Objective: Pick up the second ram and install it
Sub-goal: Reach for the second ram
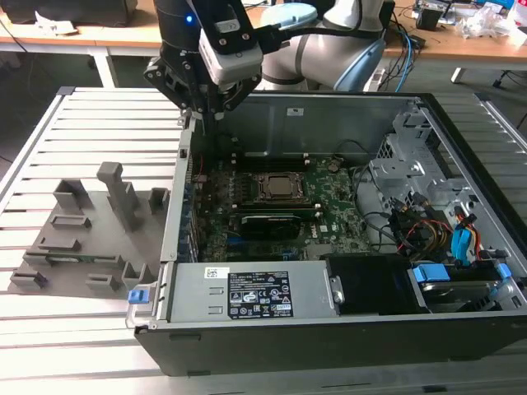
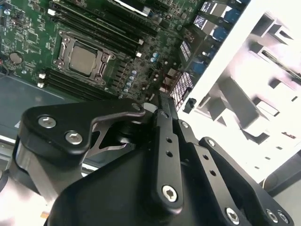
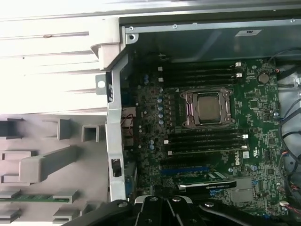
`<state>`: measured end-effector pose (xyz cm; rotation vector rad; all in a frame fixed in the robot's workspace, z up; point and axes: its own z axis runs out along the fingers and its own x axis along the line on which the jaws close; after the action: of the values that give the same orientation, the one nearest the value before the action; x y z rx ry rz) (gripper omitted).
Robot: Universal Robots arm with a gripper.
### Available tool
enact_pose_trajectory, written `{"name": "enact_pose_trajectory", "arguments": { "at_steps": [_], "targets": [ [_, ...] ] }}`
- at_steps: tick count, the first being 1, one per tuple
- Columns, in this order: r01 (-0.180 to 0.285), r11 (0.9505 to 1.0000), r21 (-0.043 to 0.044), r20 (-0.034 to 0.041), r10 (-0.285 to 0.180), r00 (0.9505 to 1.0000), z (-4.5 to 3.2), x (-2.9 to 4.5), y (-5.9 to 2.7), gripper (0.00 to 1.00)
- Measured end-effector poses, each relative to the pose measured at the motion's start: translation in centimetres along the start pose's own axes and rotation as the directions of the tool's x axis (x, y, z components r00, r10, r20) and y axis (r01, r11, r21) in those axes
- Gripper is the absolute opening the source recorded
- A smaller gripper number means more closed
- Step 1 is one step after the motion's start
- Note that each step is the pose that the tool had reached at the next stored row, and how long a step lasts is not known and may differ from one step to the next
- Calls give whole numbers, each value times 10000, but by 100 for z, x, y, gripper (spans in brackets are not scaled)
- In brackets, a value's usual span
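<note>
**Slatted table [image 1: 90, 123], tool well away from the stick**

Exterior view: the table carries an open computer case [image 1: 329, 123] and, at the exterior view's left, a grey holder [image 1: 90, 239]. The tool [image 1: 200, 115] hangs above the case's rear corner on the holder side, over the case rather than the holder.

Second wrist view: the tool [image 2: 157, 101] looks down past its black links, and its fingers [image 2: 164, 136] appear drawn together with nothing between them. Below lie the processor socket [image 2: 84, 59] and the dark memory slots [image 2: 94, 28] beside it.

First wrist view: the second ram [image 3: 33, 197] lies in a groove of the holder [image 3: 47, 162], outside the case wall [image 3: 113, 141] and well apart from the tool [image 3: 162, 201]. The memory slots [image 3: 207, 143] run on either side of the processor socket [image 3: 207, 108]; which are filled I cannot tell.

Judged from this, the pickup has not begun. Doing it well means:
- spreading the fingers before descending
- squaring them to the stick's long axis
- gripping it mid-length by its faces or edges, not at one end
- lifting it straight out of the groove so it does not cock or scrape
</note>
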<state>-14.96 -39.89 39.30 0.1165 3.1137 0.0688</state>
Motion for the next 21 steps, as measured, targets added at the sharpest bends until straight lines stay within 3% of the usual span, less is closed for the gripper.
{"name": "enact_pose_trajectory", "arguments": {
  "at_steps": [5, 13, 21],
  "targets": [
    [-1, 10000, 0, 0, 1, 10000, -2, 84, -6, 11],
    [-1, 10000, -1, 0, 1, 10000, -7, 320, -24, 11],
    [0, 10000, 1, -1, 0, 10000, -9, 412, -31, 11]
  ]
}}
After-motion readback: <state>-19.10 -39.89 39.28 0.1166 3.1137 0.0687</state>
